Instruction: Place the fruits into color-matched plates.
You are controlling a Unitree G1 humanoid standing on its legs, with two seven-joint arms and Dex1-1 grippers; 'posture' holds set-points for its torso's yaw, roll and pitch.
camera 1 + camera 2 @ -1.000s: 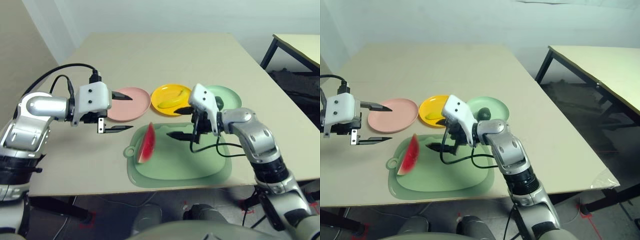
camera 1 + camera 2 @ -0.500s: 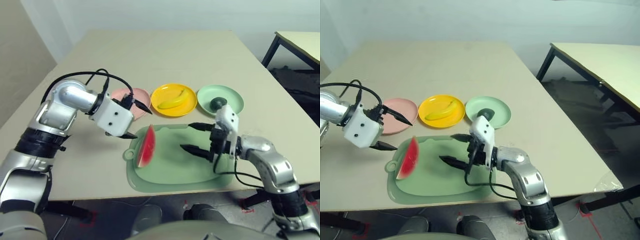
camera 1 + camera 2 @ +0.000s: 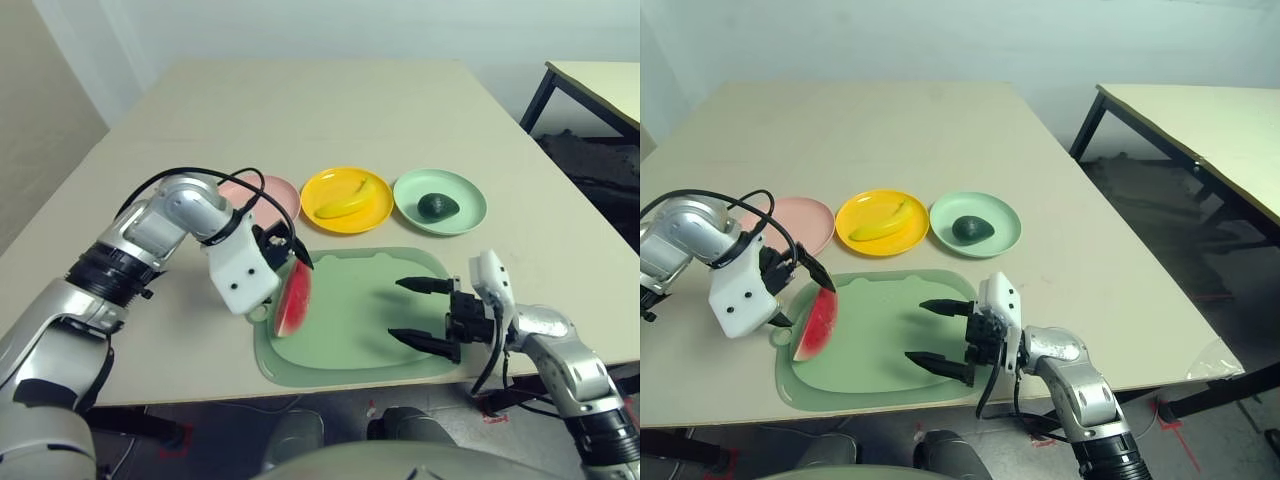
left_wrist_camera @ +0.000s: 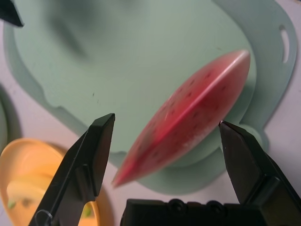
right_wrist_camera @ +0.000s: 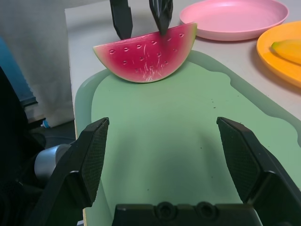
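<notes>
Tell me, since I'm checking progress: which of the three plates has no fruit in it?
The pink plate, leftmost in the row; the yellow plate holds the banana, the mint green plate the avocado.

A pale green cutting mat (image 3: 350, 340) is laid flat on the beige tabletop (image 3: 300, 110), close to its near edge. A small handle tab with a slot is seen at the mat's left edge. Off to the right, apart from the tabletop, a second table (image 3: 1200, 120) with a pale top and black legs is seen. Behind both, a plain light wall (image 3: 940, 40) is seen. Dark floor is visible beneath the second table.
</notes>
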